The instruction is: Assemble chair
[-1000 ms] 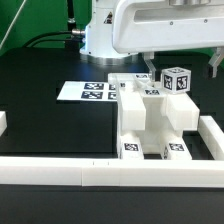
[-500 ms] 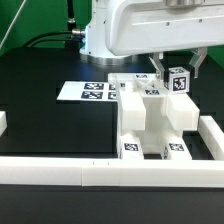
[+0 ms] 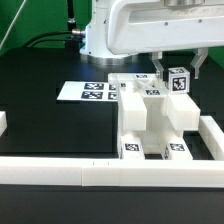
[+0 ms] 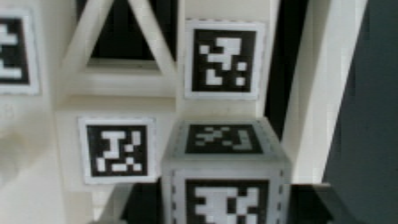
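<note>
A small white tagged cube stands at the back right of the partly built chair, a cluster of chunky white slabs and blocks with tags on their top faces. My gripper hangs over the cube with one finger on each side of it, and the fingers look closed against its sides. In the wrist view the cube fills the space between the dark fingers of the gripper. Tagged white chair pieces lie beyond the cube.
The marker board lies flat on the black table at the exterior view's left of the chair. Long white border rails run along the front and the exterior view's right. The robot's base stands behind.
One second ago the fingers stood wider apart. They have since come in around the cube. Little has moved in the last half second.
</note>
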You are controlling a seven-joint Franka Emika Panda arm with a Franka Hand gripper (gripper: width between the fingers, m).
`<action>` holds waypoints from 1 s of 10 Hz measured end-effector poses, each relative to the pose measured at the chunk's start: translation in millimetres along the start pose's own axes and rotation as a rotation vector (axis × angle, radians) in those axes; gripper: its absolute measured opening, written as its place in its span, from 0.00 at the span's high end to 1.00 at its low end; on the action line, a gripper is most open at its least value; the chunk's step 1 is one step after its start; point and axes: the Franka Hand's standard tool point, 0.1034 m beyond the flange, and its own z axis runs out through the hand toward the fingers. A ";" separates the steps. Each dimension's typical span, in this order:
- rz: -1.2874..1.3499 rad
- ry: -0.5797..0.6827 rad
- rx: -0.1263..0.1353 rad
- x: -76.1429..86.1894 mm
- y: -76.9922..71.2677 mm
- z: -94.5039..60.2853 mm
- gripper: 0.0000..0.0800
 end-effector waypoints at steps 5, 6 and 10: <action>0.494 -0.006 0.018 0.2 -3.1 0.9 0.64; 0.639 -0.009 0.024 0.0 -3.7 1.1 0.64; 0.989 -0.019 0.036 0.0 -10.1 1.7 0.64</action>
